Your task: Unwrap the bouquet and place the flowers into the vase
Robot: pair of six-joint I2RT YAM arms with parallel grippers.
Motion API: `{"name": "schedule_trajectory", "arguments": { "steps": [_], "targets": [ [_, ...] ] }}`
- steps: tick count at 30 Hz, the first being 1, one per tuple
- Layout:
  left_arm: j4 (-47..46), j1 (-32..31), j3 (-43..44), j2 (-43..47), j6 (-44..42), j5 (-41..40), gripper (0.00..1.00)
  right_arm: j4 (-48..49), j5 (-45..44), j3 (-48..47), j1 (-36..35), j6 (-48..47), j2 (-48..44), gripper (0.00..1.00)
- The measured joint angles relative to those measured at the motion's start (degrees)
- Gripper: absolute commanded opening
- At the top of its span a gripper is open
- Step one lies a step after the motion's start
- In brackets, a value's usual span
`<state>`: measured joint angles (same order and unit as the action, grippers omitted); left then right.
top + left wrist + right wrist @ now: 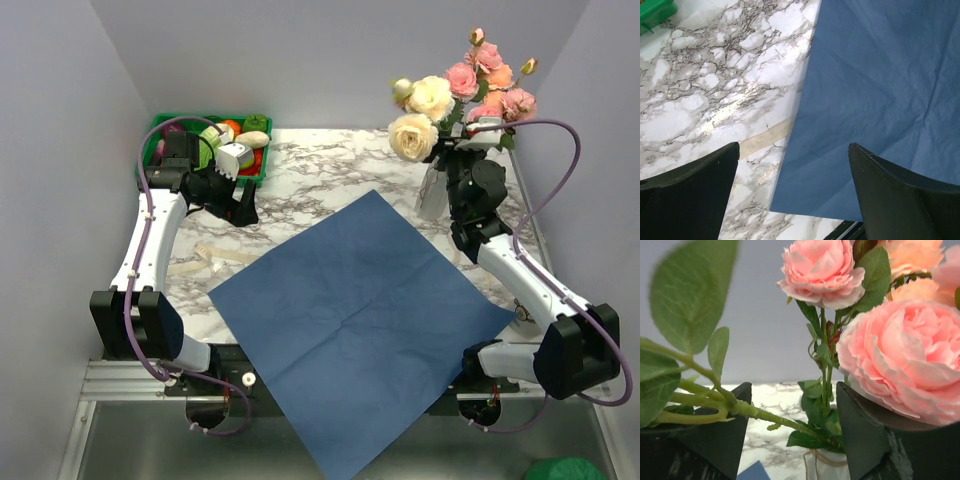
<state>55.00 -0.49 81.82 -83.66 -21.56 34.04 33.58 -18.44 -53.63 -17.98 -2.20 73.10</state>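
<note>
The blue paper [365, 310] lies unfolded and flat across the middle of the table, its near corner hanging over the front edge. The flowers [455, 95], pink, peach and cream roses, stand in the pale vase [432, 195] at the back right. My right gripper [470, 140] is up among the stems. In the right wrist view it [794, 387] is open, with thin green stems [822, 370] between the fingers and the vase mouth [827, 467] below. My left gripper [243, 212] hangs open over the paper's left edge [880, 90], holding nothing [793, 146].
A beige ribbon [205, 255] lies loose on the marble left of the paper, also under the left gripper [765, 136]. A green crate [160, 130] of toy vegetables stands at the back left. Grey walls close in both sides and the back.
</note>
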Motion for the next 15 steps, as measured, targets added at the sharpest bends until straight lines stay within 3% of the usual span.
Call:
{"name": "schedule_trajectory", "arguments": {
  "steps": [10, 14, 15],
  "targets": [
    [0.07, 0.0, 0.0, 0.09, -0.02, 0.0, 0.99, -25.81, -3.32, -12.94, 0.0, 11.3, 0.85, 0.69],
    [0.07, 0.0, -0.33, 0.5, -0.09, 0.0, 0.99, -37.79, -3.54, -22.73, 0.0, 15.43, 3.56, 0.53],
    [0.04, 0.0, -0.46, 0.63, -0.09, 0.0, 0.99, -39.54, -3.8, -23.58, 0.0, 16.72, 3.61, 0.45]
  ]
}}
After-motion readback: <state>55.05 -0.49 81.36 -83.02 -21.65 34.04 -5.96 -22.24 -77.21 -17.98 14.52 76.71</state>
